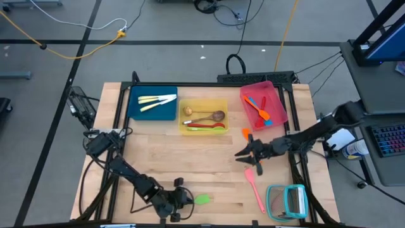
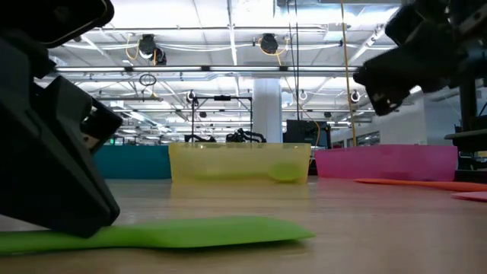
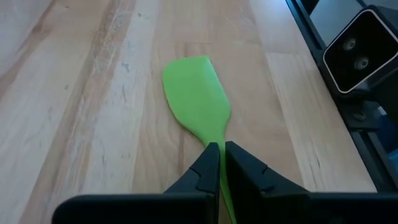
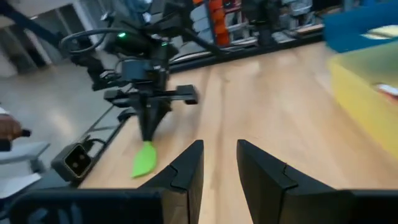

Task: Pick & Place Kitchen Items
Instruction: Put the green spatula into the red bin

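A green silicone spatula (image 1: pixel 202 199) lies near the table's front edge; it also shows in the low view (image 2: pixel 175 232). My left gripper (image 3: pixel 222 152) is shut on its handle. My right gripper (image 1: pixel 248 155) hangs open and empty above the table's right middle; its fingers stand apart in the right wrist view (image 4: pixel 220 155). A pink spatula (image 1: pixel 255 185) lies flat on the wood just in front of it, and an orange utensil (image 1: pixel 245 133) lies just behind it. My left gripper pinches the green spatula's handle (image 3: pixel 222 138) between its two fingers, just behind the blade. The fingers come down from above at a slant, from the table's left, and close across the handle. The blade (image 3: pixel 194 93) lies flat on the table.
At the back stand a blue tray (image 1: pixel 136 107) with pale cutlery, a yellow tray (image 1: pixel 204 130) with wooden spoons and red and green utensils, and a pink tray (image 1: pixel 278 95) with orange and blue utensils. A teal-framed rack (image 1: pixel 288 201) sits at the front right corner.
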Controlling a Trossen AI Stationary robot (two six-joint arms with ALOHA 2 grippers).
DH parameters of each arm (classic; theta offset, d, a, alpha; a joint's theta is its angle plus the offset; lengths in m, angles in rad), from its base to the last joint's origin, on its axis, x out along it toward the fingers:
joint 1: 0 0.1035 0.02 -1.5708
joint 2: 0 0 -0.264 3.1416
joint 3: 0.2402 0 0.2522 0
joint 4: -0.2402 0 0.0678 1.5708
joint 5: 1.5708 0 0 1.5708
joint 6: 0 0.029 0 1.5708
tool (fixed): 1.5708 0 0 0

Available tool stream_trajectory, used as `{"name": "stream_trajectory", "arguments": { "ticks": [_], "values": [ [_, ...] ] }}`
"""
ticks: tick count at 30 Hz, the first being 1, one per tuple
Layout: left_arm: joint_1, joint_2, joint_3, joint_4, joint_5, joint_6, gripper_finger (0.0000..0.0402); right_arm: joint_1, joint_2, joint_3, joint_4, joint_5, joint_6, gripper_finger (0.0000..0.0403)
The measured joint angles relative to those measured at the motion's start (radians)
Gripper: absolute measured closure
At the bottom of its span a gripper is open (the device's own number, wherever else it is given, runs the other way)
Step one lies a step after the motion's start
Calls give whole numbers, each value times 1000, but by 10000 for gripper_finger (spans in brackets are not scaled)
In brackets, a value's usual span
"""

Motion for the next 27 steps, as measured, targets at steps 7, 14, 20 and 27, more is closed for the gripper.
{"name": "stream_trajectory", "arguments": {
  "ticks": [7, 14, 20, 27],
  "values": [
    [14, 1, -4, 25, -9, 4, 381, 66, 202, 214, -104, -1, -28, 314],
    [29, 1, -4, 31, 39, 39, 337, 140, 407, 399, -157, -3, -169, 314],
    [11, 1, -3, 45, 47, -6, 256, 173, 538, 489, -143, -4, -311, 314],
    [-59, 2, -2, -16, -71, 11, 246, 173, 615, 508, -63, -4, -273, 314]
  ]
}}
